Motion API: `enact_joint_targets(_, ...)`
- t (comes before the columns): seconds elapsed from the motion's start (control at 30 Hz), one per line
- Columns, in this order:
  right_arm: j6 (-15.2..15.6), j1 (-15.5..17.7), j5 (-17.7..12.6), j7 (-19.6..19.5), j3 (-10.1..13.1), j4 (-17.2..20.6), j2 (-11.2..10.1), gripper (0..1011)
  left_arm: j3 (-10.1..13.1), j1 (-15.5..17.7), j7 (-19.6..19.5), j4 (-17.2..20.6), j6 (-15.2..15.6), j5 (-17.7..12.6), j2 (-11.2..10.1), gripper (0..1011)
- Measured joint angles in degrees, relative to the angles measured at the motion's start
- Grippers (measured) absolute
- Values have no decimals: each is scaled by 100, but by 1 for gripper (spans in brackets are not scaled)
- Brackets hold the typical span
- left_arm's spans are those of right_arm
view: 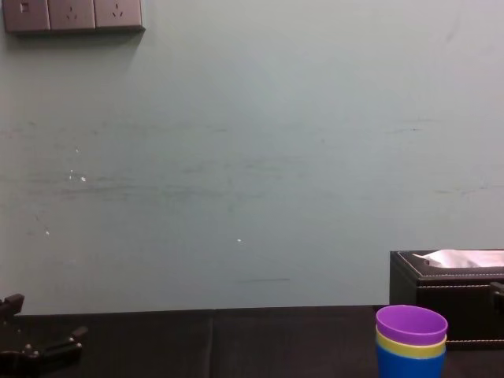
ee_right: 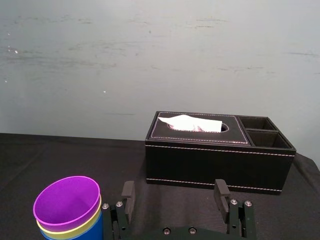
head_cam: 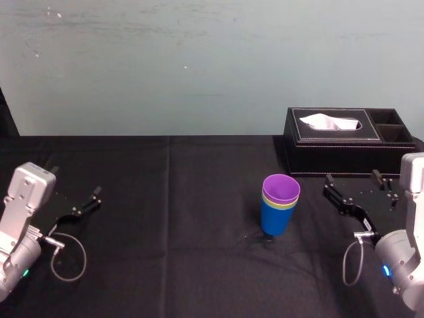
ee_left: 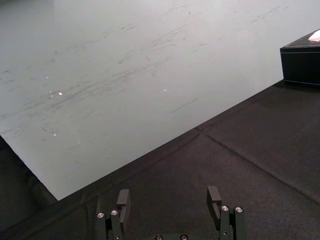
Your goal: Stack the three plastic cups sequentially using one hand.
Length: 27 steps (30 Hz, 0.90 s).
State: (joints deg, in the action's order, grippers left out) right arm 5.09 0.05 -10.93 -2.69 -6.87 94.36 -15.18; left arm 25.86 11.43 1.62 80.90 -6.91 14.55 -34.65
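The three plastic cups [head_cam: 279, 204] stand nested upright in one stack on the black table, right of centre: blue at the bottom, yellow-green in the middle, purple on top. The same stack [ee_right: 69, 210] shows in the right wrist view and in the chest view [view: 411, 343]. My right gripper [head_cam: 351, 189] hovers open to the right of the stack, apart from it, with nothing between its fingers [ee_right: 128, 192]. My left gripper [head_cam: 85, 204] hovers open at the table's left side, far from the cups; its fingers [ee_left: 123, 198] hold nothing.
A black tissue box [head_cam: 344, 140] with two side compartments stands at the back right, behind my right gripper. A pale wall [head_cam: 199, 66] runs along the table's far edge. The black tablecloth [head_cam: 172, 218] is bare between the two arms except for the cup stack.
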Motion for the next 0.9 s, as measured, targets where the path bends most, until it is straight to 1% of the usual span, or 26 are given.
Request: enact_joint_targets(0.9,0,0,0,0,0,0,0,1004,0,0,0,0,0,0,0,1000)
